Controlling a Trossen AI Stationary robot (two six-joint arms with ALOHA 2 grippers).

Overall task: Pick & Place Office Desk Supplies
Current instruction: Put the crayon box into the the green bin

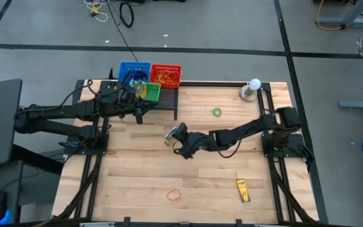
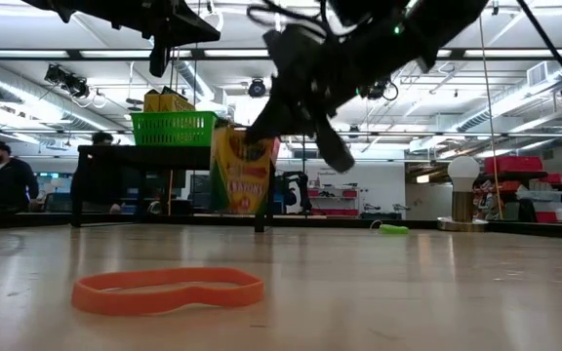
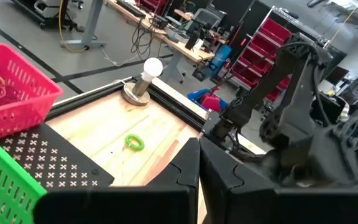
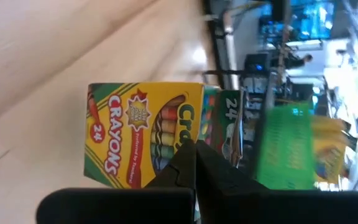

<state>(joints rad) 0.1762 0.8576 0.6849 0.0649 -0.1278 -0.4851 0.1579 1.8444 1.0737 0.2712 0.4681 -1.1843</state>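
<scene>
My right gripper (image 1: pixel 174 135) is over the middle of the table, shut on a yellow crayon box (image 4: pixel 143 134), which also shows in the low view (image 2: pixel 242 171). My left gripper (image 1: pixel 138 113) is shut and holds nothing. It hovers beside the green basket (image 1: pixel 150 93) at the far left. Another crayon box (image 1: pixel 242 190) lies flat near the front right. An orange rubber band (image 2: pixel 169 290) lies flat near the front edge. A green band (image 1: pixel 217 112) lies toward the far side. My right gripper has the crayon box near the edge where its front face meets a narrow side (image 4: pixel 199 127). My own fingertips (image 4: pixel 188 163) cover the exact place of contact. The fingers come from the table's right, slanting down. The box hangs upright, clear of the table.
Blue (image 1: pixel 133 71), red (image 1: pixel 166 75) and green baskets stand on a dark perforated platform (image 3: pixel 48 158) at the far edge. The red one holds bands and the green one a crayon box. A white ball on a round base (image 1: pixel 252 89) stands at the far right. People stand beyond the table (image 2: pixel 3 180).
</scene>
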